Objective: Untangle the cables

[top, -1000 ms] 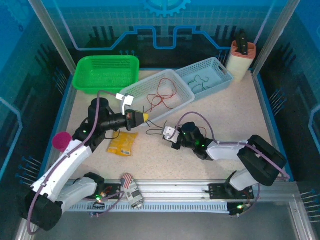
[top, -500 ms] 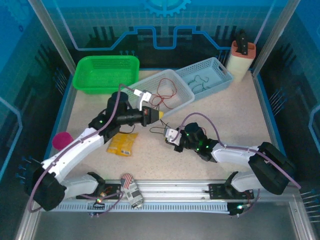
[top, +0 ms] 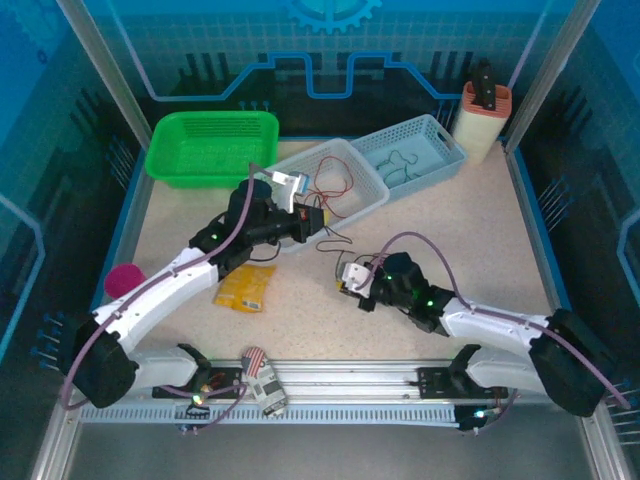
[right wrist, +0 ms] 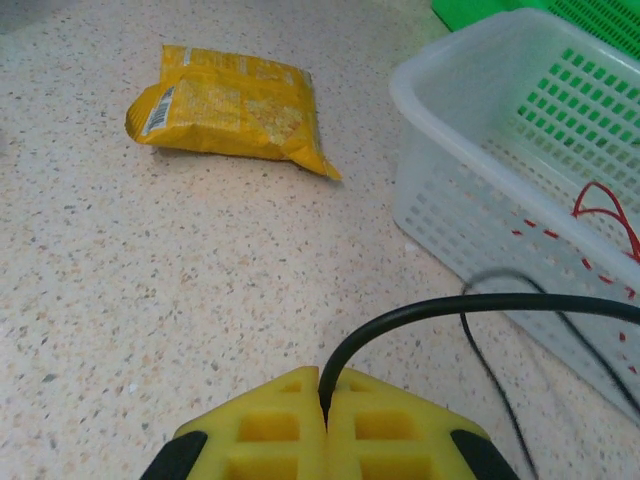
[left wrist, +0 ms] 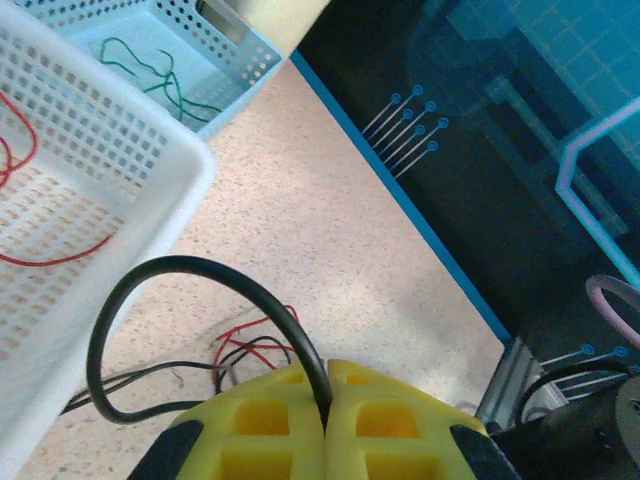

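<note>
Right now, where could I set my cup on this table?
Bare tabletop lies at right, between the blue basket and the right arm, and a smaller patch below the green basket. The middle by the white basket is crowded: both arms, black cable.

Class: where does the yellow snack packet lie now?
Top view: the yellow snack packet lies left of centre on the table, beside the left arm, near the white basket.

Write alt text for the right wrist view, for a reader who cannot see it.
The right gripper is shut on a black cable that arches off to the right above a speckled table. Beyond lie a yellow snack packet, left, and a white basket holding a red cable, right.
</note>
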You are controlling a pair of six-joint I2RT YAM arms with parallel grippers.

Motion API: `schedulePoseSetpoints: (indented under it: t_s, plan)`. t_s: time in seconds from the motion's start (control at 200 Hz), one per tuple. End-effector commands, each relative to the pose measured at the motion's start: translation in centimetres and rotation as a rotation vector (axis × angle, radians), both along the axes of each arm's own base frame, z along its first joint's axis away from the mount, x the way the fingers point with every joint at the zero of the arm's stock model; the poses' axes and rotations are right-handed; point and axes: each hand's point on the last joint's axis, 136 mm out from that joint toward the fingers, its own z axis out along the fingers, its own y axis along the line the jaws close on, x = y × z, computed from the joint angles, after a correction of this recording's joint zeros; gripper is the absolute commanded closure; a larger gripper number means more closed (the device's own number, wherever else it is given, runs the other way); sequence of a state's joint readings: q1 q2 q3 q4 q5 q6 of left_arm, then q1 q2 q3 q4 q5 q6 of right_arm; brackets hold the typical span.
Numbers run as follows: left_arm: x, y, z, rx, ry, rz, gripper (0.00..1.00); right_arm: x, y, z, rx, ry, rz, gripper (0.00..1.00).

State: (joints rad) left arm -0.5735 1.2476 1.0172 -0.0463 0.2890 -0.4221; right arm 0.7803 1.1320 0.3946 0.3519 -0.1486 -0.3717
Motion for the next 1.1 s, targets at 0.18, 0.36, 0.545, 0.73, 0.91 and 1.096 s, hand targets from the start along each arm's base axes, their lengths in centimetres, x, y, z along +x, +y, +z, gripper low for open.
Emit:
schedulePoseSetpoints:
  t_s: [0.18, 0.36, 0.545, 0.73, 0.91, 1.096]
  plan:
    - [-2.9, 2.5, 6.6, -0.036, -0.124, 0.024, 1.00, 0.3, -4.0, 1.0, 0.125, 0.024, -0.233, 0.47]
    - [-4.5, 4.1, 8.4, -0.027, -0.164, 0.043, 1.00, 0.5, -6.0, 3.5, 0.206, 0.002, -0.328, 0.25]
    - [-5.8, 5.4, 12.1, -0.064, -0.269, 0.022, 1.00, 2.4, -11.8, 7.3, 0.359, 0.067, -0.652, 0.13]
    - [-4.9, 6.3, 14.1, -0.095, -0.312, 0.024, 1.00, 3.9, -18.2, 7.9, 0.509, 0.347, -0.989, 0.16]
    - [-2.5, 6.7, 14.8, -0.103, -0.349, 0.053, 1.00, 4.7, -19.6, 7.1, 0.557, 0.676, -1.060, 0.21]
    - [3.1, 10.2, 16.6, -0.044, -0.404, 0.244, 1.00, 6.2, -17.8, 7.9, 0.667, 0.855, -0.915, 0.27]
